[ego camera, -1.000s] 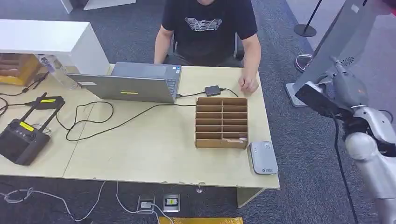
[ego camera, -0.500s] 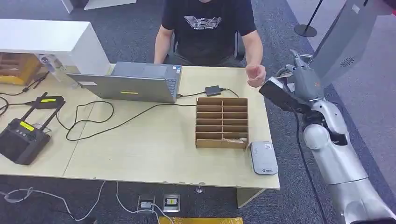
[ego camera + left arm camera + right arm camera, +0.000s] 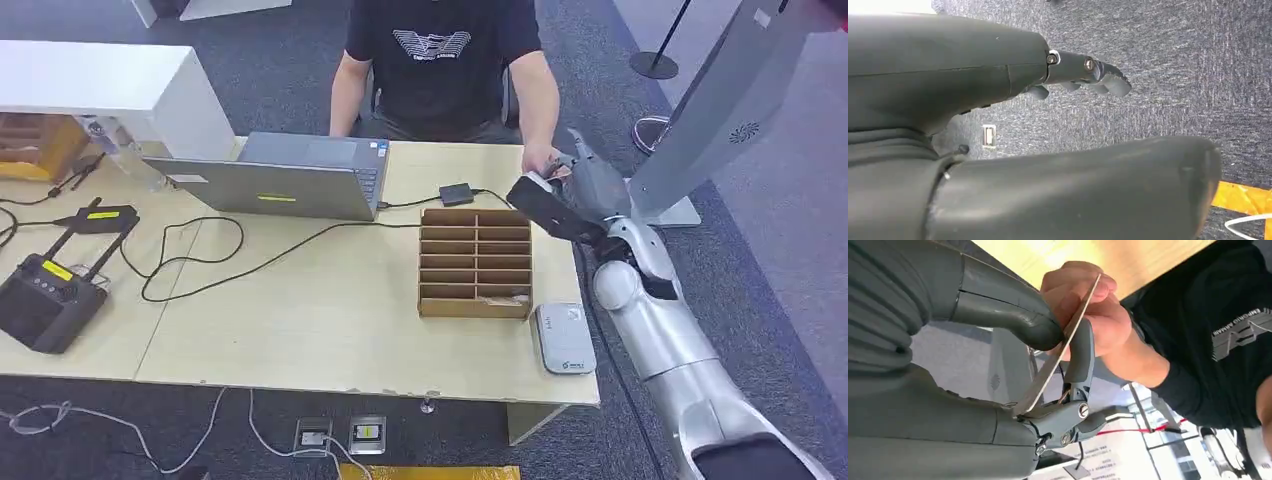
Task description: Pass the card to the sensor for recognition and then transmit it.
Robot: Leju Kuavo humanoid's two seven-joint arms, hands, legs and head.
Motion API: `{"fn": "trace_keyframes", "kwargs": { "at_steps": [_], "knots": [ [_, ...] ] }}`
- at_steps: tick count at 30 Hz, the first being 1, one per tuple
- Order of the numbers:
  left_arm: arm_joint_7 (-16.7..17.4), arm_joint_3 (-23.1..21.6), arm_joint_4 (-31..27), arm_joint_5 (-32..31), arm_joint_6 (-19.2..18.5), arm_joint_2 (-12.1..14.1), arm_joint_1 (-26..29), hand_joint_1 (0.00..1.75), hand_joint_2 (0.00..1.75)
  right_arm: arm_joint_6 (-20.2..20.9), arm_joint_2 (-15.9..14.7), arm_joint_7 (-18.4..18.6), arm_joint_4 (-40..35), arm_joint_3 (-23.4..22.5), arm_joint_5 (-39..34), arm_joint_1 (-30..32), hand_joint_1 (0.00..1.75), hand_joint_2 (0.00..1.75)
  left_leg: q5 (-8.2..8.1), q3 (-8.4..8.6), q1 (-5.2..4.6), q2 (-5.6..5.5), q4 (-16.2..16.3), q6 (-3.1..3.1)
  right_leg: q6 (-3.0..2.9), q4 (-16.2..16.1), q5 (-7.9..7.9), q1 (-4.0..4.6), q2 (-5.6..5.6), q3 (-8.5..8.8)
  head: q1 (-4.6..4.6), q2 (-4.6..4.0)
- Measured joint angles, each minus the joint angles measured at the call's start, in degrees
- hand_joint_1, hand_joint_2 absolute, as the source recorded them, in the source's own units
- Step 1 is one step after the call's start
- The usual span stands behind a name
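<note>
My right hand [image 3: 588,187] is raised over the table's far right corner, beside the person in a black shirt [image 3: 440,60]. It pinches a thin pale card [image 3: 1048,365] between its thumb [image 3: 1013,320] and a finger [image 3: 1080,352]. The person's hand [image 3: 1098,322] grips the card's far end, so both hold it. The person's hand [image 3: 545,160] meets my hand at the table edge. The grey-white card sensor [image 3: 565,338] lies flat at the near right of the table. My left hand [image 3: 1083,75] hangs over the carpet and holds nothing.
A cardboard slotted box [image 3: 475,262] stands beside the sensor. A laptop [image 3: 285,180], cables [image 3: 200,262] and a black controller [image 3: 45,295] lie on the wooden table [image 3: 330,320]. A grey kiosk stand [image 3: 720,100] rises at the right.
My right arm has swung in from the right to the table's far right corner with the card. The person's hand lifted off the table and took hold of the card's end.
</note>
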Motion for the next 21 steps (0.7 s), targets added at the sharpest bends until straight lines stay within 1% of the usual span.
{"fn": "trace_keyframes", "kwargs": {
  "at_steps": [5, 6, 7, 9, 10, 16, 19, 21],
  "knots": [
    [0.0, 0.0, 0.0, -0.17, -0.05, 0.0, 0.02, 0.0, 0.0, 0.07, 0.44, 0.33, 1.6, 0.2, 0.61, -0.09, 1.75, 1.75, 0.0, 0.0, 0.0, 0.0, 0.0, 0.0, 0.0, 0.0, 0.0, 0.0, 0.0, -0.01, 0.02, 0.0],
    [0.0, 0.0, 0.0, -0.2, -0.07, 0.0, 0.02, 0.0, 0.0, 0.07, 0.44, 0.35, 1.86, 0.22, 0.7, -0.11, 0.75, 1.75, 0.0, 0.0, 0.0, 0.0, 0.01, 0.0, 0.0, 0.0, 0.0, 0.0, 0.0, -0.02, 0.0, 0.0],
    [0.0, 0.0, 0.0, -0.2, -0.07, 0.0, 0.02, 0.0, 0.0, 0.07, 0.46, 0.35, 2.01, 0.24, 0.74, -0.12, 0.0, 1.75, 0.0, -0.01, 0.0, 0.0, 0.01, 0.0, 0.0, 0.0, 0.0, 0.0, 0.0, -0.02, 0.02, 0.0],
    [0.0, 0.0, 0.0, -0.22, -0.07, 0.0, 0.03, 0.0, 0.0, 0.07, 0.59, 0.39, 2.36, 0.26, 0.77, -0.22, 0.0, 1.75, 0.0, -0.01, 0.0, 0.0, 0.01, 0.0, 0.0, 0.0, 0.0, 0.0, 0.01, -0.03, 0.02, 0.0],
    [0.0, 0.0, 0.0, -0.22, -0.07, 0.0, 0.03, 0.0, 0.0, -0.02, 0.59, 0.52, 2.52, 0.26, 0.92, -0.27, 0.0, 0.0, 0.0, -0.01, 0.0, 0.0, 0.0, 0.0, 0.0, 0.0, 0.0, 0.0, 0.01, -0.04, 0.0, 0.0],
    [0.0, 0.0, 0.0, -0.22, -0.05, -0.02, 0.06, 0.0, 0.0, -1.55, 0.59, 0.63, 3.54, 0.26, 1.44, -0.32, 0.0, 0.0, 0.0, 0.0, 0.0, 0.01, 0.01, 0.0, 0.0, -0.01, 0.0, 0.0, 0.02, -0.04, 0.0, 0.0],
    [0.0, 0.0, 0.0, -0.17, 0.0, -0.02, 0.13, 0.0, 0.0, -4.9, 0.57, 0.79, 3.72, 0.26, 2.63, -0.16, 0.0, 0.0, 0.0, 0.02, 0.0, 0.02, 0.01, 0.0, 0.0, -0.01, 0.0, 0.0, 0.02, -0.04, 0.0, 0.0],
    [0.02, 0.0, 0.0, -0.15, 0.04, -0.02, 0.18, 0.0, 0.0, -5.99, 0.53, 1.03, 3.69, 0.26, 3.02, 0.02, 0.0, 0.0, 0.0, 0.03, 0.0, 0.03, 0.01, 0.0, 0.0, -0.01, 0.0, 0.0, 0.03, -0.04, 0.02, 0.0]
  ]
}}
